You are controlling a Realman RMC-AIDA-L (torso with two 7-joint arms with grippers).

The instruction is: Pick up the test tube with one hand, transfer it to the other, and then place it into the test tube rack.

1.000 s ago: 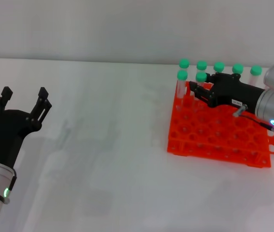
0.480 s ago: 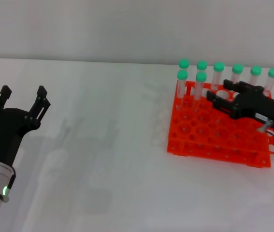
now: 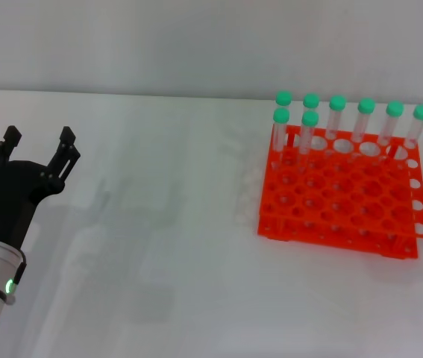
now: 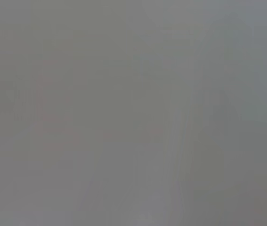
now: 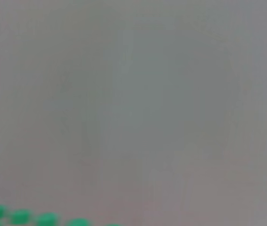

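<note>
The orange-red test tube rack [image 3: 338, 205] stands on the white table at the right. Several clear test tubes with green caps stand upright in it: a back row [image 3: 366, 107] and two in front at the rack's left end [image 3: 309, 118]. They look alike, and I cannot tell the task's tube from the rest. My left gripper [image 3: 38, 138], black with a white banded arm, hovers open and empty at the far left, well away from the rack. My right gripper is out of the head view. The right wrist view shows only green caps [image 5: 20, 217] along its edge.
The white table [image 3: 166, 224] stretches between my left gripper and the rack. A pale wall runs behind it. The left wrist view shows only a plain grey surface.
My right gripper, which was over the rack's left end near the front tubes, has drawn back to the right and left the head view. The left gripper has barely moved.
</note>
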